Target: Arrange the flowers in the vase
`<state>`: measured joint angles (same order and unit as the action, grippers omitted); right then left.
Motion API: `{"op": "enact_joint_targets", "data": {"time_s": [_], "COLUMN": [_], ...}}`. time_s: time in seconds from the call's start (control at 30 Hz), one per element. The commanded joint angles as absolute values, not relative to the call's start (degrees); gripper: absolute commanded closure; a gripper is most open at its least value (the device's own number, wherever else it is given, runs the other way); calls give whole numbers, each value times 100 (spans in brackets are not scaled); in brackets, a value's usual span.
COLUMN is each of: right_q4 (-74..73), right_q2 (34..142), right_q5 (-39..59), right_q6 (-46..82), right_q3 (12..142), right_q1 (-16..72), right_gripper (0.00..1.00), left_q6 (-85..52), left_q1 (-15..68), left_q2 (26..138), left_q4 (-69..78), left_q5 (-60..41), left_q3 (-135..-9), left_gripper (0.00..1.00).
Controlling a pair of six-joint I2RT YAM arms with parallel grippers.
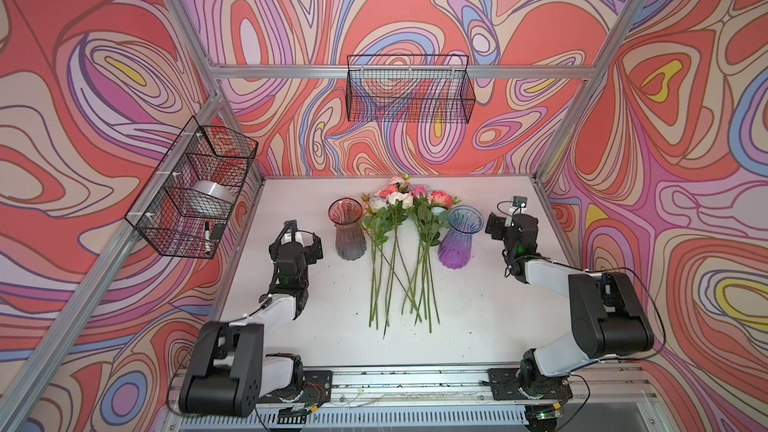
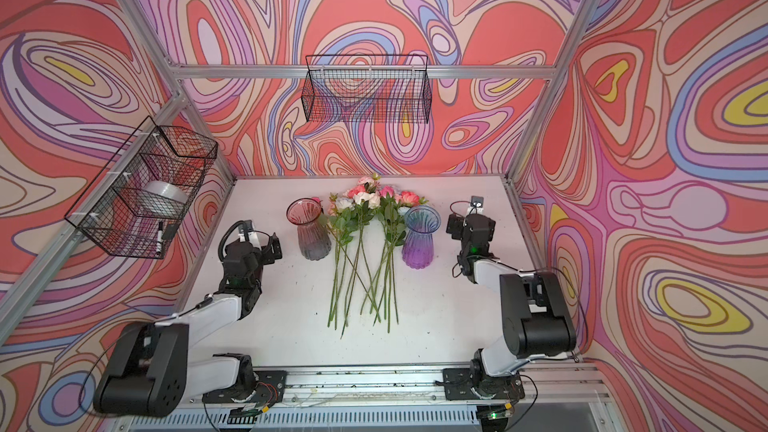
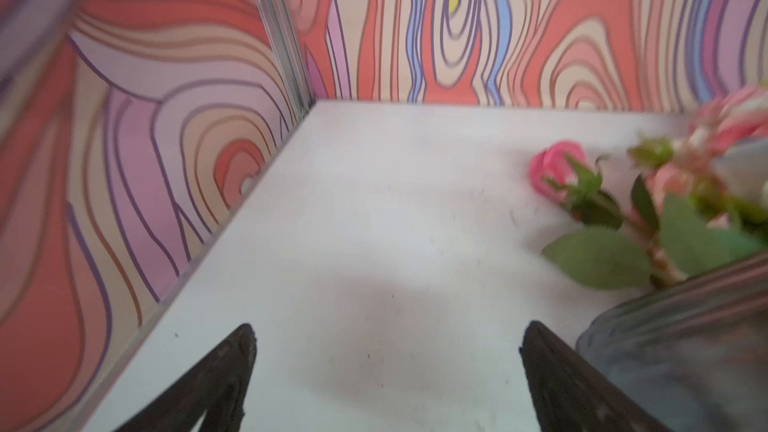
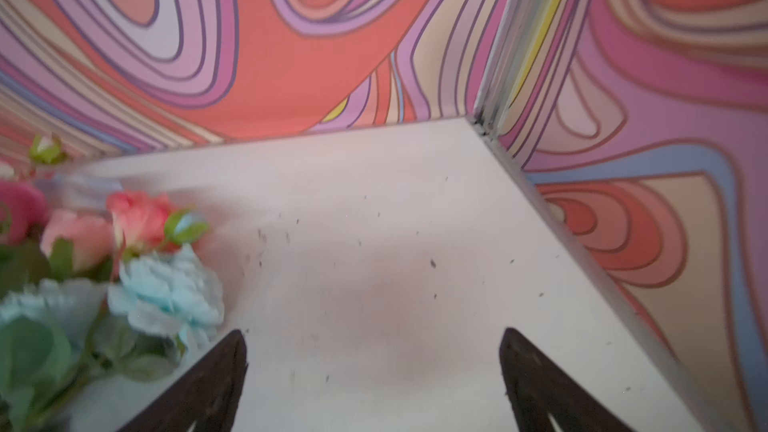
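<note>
Several flowers [image 1: 399, 218] [image 2: 365, 218] lie flat in the middle of the white table [image 1: 478, 317], pink, coral, cream and pale blue blooms towards the back wall, long green stems towards the front. A pink-to-grey glass vase [image 1: 347, 229] [image 2: 309, 230] stands upright at their left and a blue-to-purple glass vase [image 1: 459, 238] [image 2: 419, 238] at their right. My left gripper [image 1: 309, 243] [image 3: 386, 334] is open and empty, just left of the pink vase [image 3: 681, 347]. My right gripper [image 1: 498, 224] [image 4: 372, 338] is open and empty, right of the purple vase, with blooms [image 4: 137, 259] beside it.
A black wire basket [image 1: 195, 189] on the left wall holds a tape roll and a marker. Another wire basket [image 1: 409, 89] hangs on the back wall. Aluminium frame posts stand at the table's back corners. Both arm bases sit on the front rail [image 1: 415, 384].
</note>
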<state>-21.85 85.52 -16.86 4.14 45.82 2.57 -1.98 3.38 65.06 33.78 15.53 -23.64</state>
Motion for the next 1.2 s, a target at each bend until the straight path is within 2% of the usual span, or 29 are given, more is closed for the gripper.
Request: {"op": "enact_joint_targets", "data": {"time_s": [0.0, 0.1, 0.13, 0.17, 0.23, 0.27, 0.3, 0.4, 0.5, 0.57, 0.67, 0.93, 1.17], "right_q4": [1631, 3507, 3883, 3986, 4017, 4240, 4467, 5039, 5510, 5727, 6077, 6067, 6068], "right_q2": [8058, 8172, 8189, 8175, 8186, 8256, 8332, 8619, 8759, 8825, 8916, 8703, 8730], "right_q5": [-2762, -2058, -1883, -1166, -276, -60, 98, 613, 420, 198, 353, 812, 965], "right_q6": [1929, 2695, 3157, 3212, 2885, 2947, 2996, 2957, 2767, 2657, 2560, 2486, 2496], "right_q3": [6421, 7920, 8141, 8319, 8510, 8675, 8847, 9113, 9257, 9254, 9257, 8912, 8967], "right_q1": [369, 334, 298, 215, 219, 227, 252, 329, 639, 757, 785, 820, 934], "right_gripper": [1, 2, 2, 7, 37, 46, 51, 45, 41, 40, 40, 49, 52], "left_q6": [-592, -2038, -2997, -3658, -3218, -3395, -3447, -3520, -3297, -3076, -3186, -2904, -2957], "left_q1": [360, 353, 347, 343, 334, 334, 334, 334, 334, 343, 413, 1760, 2308], "left_q2": [5087, 4237, 4006, 3818, 3411, 3156, 2984, 3018, 3348, 3560, 3880, 4651, 5615], "left_q4": [1426, -221, -1235, -2427, -2683, -2694, -2729, -3381, -3527, -3258, -3020, -3366, -3223], "left_q5": [1632, 1793, 2089, 2204, 1752, 1640, 1516, 889, -468, -1806, -2755, -2190, -2222], "left_q3": [-3272, -4222, -4723, -5179, -5398, -5321, -5252, -5422, -5465, -5371, -5278, -6038, -6772], "left_gripper": [0, 0, 0, 0, 0, 0, 0, 2, 16, 28, 33, 33, 34]}}
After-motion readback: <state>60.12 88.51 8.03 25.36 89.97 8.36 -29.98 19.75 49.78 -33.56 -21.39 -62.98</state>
